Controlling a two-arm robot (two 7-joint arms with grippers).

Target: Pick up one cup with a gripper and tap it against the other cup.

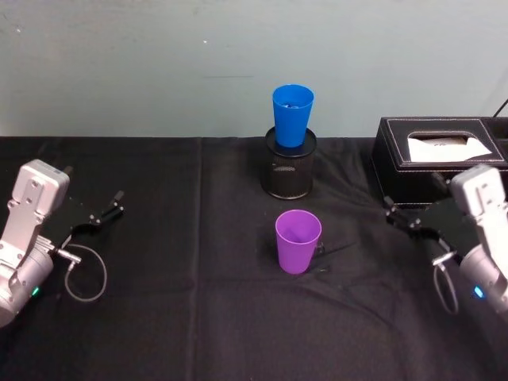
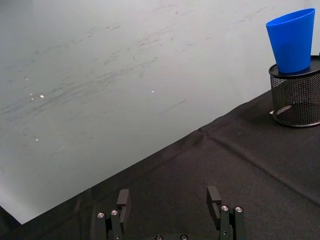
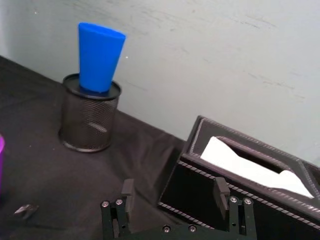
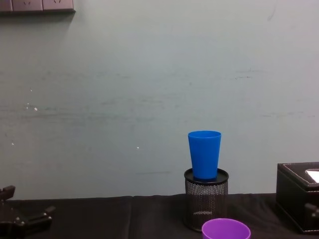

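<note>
Both arms low at the table's sides, nothing held.

Black flat-jawed right gripper [image 1: 401,216]: jaws spread wide, empty, aimed inward and forward. Black left gripper [image 1: 107,208]: also spread and empty, well apart from both cups.

Nearest task item: plain purple tapered plastic tumbler [image 1: 298,240]. Upright, mouth up, standing free on the black tablecloth [image 1: 198,302]. Off to the left of the right gripper and about level with it, closer to that one than to the left gripper. Judged the one to grab: free on every side, open to a side approach.

Farther forward from both grippers, left of the right one: bright blue tapered plastic tumbler [image 1: 292,115]. Upright, base resting on the flat closed top of an upturned black wire-mesh pen holder [image 1: 290,171]. Raised that way, rim well above the purple one's, so needs a lift before any tap. Probably loose on the holder; a gentle tap, or risk knocking it off.

Just ahead of the right gripper, near its fingertips: black stitched tissue box [image 1: 436,159], white tissue showing. Main obstacle, best kept clear of on the swing left.

Farthest: pale green wall [image 1: 159,63] behind the table.
</note>
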